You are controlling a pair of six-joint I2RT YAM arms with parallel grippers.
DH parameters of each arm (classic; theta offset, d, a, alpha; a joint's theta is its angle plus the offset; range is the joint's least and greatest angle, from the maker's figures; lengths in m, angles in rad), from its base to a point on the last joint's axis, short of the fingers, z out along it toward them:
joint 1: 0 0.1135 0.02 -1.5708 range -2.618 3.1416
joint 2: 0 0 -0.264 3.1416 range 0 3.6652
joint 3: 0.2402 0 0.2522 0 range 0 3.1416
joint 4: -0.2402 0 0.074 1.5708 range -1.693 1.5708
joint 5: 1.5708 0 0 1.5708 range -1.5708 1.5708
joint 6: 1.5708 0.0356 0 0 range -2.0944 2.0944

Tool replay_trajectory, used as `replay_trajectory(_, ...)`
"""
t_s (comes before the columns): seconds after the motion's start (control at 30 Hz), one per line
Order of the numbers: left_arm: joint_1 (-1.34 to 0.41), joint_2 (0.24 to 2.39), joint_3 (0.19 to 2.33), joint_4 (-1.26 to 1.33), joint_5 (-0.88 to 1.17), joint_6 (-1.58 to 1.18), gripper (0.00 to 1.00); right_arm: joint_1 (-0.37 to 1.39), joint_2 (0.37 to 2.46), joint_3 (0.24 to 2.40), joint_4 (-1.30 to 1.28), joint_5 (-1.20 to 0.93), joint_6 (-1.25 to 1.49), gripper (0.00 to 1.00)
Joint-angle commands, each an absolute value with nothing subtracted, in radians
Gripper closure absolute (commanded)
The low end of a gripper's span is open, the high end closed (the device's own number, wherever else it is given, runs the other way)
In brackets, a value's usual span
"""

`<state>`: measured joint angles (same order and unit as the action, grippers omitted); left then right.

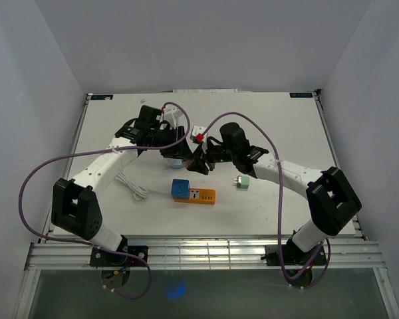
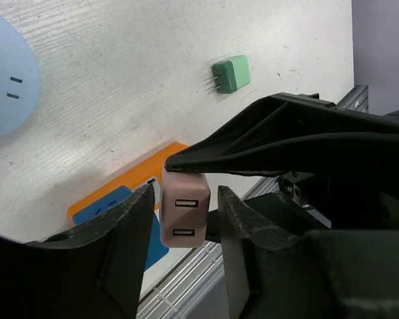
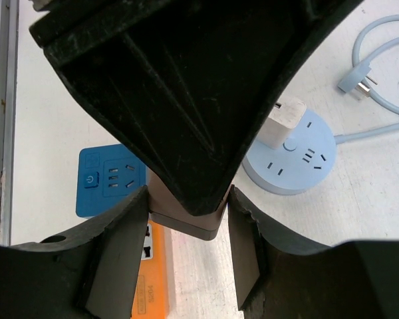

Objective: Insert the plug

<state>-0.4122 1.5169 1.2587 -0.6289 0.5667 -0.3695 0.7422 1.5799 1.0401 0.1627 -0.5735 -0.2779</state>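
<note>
Plug [image 2: 184, 216], a pink block with two USB ports, hangs mid-frame above the tabletop [image 2: 120, 80], over the orange-and-blue power strip [image 1: 193, 193]. Right fingers [image 3: 123, 246] clamp it; left fingers [image 2: 126, 232] flank it, released, a sliver of gap showing.

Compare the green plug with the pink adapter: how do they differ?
Colour: the plug is green, the adapter pale pink.
Pose: the plug lies on the table; the adapter is raised off it, gripped in the right end effector.
Visible face: the plug shows metal prongs, the adapter shows two USB ports.
Shared: both are small boxy blocks.
</note>
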Motion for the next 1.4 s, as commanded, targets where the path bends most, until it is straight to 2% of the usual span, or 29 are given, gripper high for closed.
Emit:
replay_trajectory(0.0,-0.417,1.512,1.298,-0.640,0.591,-0.350,0.48,0.750,1.591,1.089,0.172,-0.565,-0.299,0.92)
replay_trajectory(0.2,-0.419,1.513,1.296,-0.652,0.597,-0.342,0.52,0.750,1.594,1.095,0.167,-0.555,-0.301,0.92)
replay_trajectory(0.73,-0.419,1.499,1.304,-0.698,0.563,-0.324,0.46,0.750,1.591,1.085,0.184,-0.545,-0.296,0.92)
replay_trajectory(0.8,-0.419,1.499,1.305,-0.699,0.558,-0.322,0.51,0.749,1.591,1.085,0.184,-0.546,-0.295,0.92)
replay_trajectory(1.0,-0.419,1.511,1.299,-0.680,0.586,-0.324,0.56,0.750,1.588,1.083,0.184,-0.561,-0.296,0.92)
replay_trajectory(1.1,-0.419,1.517,1.302,-0.663,0.603,-0.327,0.67,0.750,1.588,1.083,0.179,-0.566,-0.299,0.92)
replay_trajectory(1.13,-0.419,1.522,1.305,-0.660,0.609,-0.325,0.80,0.750,1.588,1.081,0.179,-0.568,-0.301,0.91)
replay_trajectory(1.17,-0.419,1.526,1.308,-0.658,0.615,-0.324,0.88,0.750,1.588,1.081,0.178,-0.566,-0.301,0.87)
replay_trajectory(1.2,-0.419,1.529,1.310,-0.660,0.623,-0.322,0.93,0.750,1.588,1.080,0.181,-0.566,-0.299,0.73)
replay_trajectory(1.27,-0.419,1.532,1.312,-0.664,0.618,-0.318,1.00,0.749,1.583,1.072,0.195,-0.563,-0.285,0.57)
replay_trajectory(1.37,-0.416,1.520,1.313,-0.673,0.560,-0.322,1.00,0.749,1.577,1.054,0.224,-0.546,-0.273,0.21)
